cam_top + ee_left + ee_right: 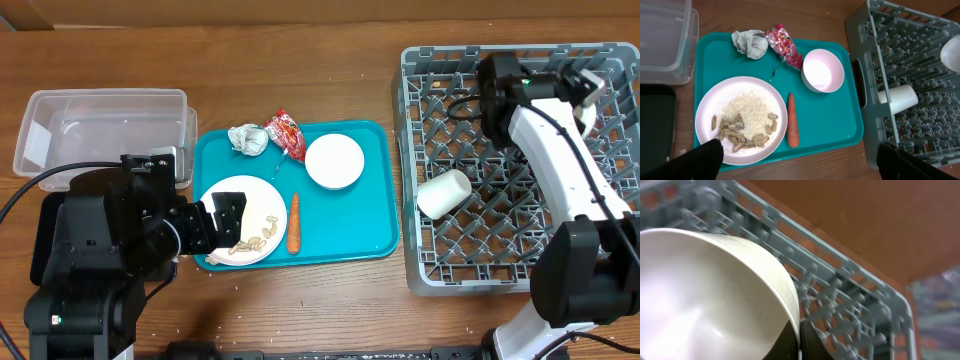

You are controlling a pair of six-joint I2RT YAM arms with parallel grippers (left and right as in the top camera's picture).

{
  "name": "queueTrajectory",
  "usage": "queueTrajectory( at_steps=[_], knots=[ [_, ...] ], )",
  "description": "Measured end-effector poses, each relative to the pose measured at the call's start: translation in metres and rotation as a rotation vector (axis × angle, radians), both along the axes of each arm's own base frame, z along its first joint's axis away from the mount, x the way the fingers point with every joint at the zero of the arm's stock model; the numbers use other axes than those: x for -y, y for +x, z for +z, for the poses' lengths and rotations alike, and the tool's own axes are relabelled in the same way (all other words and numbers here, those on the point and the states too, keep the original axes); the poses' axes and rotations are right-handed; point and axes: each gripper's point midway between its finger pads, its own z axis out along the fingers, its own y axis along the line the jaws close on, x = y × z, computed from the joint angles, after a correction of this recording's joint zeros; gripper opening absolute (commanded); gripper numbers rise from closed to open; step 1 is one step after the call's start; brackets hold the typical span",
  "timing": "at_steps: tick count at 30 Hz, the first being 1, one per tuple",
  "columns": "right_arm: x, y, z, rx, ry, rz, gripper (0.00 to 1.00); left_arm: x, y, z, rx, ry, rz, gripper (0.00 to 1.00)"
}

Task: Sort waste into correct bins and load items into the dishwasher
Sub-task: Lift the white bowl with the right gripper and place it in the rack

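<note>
White bowl (705,295) rim clamped btwn R gripper (799,345) jaws, at grey rack (850,297) corner.

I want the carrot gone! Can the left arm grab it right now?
Probably yes. The left gripper is wide open and hangs over the plate next to the carrot. The carrot lies on the teal tray, with nothing on top of it.

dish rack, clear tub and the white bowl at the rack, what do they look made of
Grey lattice dish rack: moulded plastic, matte; uniform colour, cast pegs. Clear rectangular tub: glossy transparent plastic; the wooden table shows through. White round bowl: probably glazed ceramic or melamine; smooth, with soft sheen, thin rim.
</note>
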Motion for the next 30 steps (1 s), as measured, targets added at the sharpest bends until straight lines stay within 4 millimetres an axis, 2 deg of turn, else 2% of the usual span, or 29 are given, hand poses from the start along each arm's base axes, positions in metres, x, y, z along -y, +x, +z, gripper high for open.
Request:
queueTrajectory(
  at_steps=[10, 23, 30],
  knots=[
    [0.001, 0.032, 0.017, -0.046, -0.1, 0.12, 0.04, 0.0, 0.0, 0.0, 0.0, 0.0, 0.0, 1.0],
    [0.003, 0.034, 0.012, -0.161, -0.144, 0.168, 0.04, 0.0, 0.0, 0.0, 0.0, 0.0, 0.0, 1.0],
    [0.004, 0.036, -0.01, -0.26, -0.169, 0.167, 0.04, 0.0, 0.0, 0.0, 0.0, 0.0, 0.0, 1.0]
  ],
)
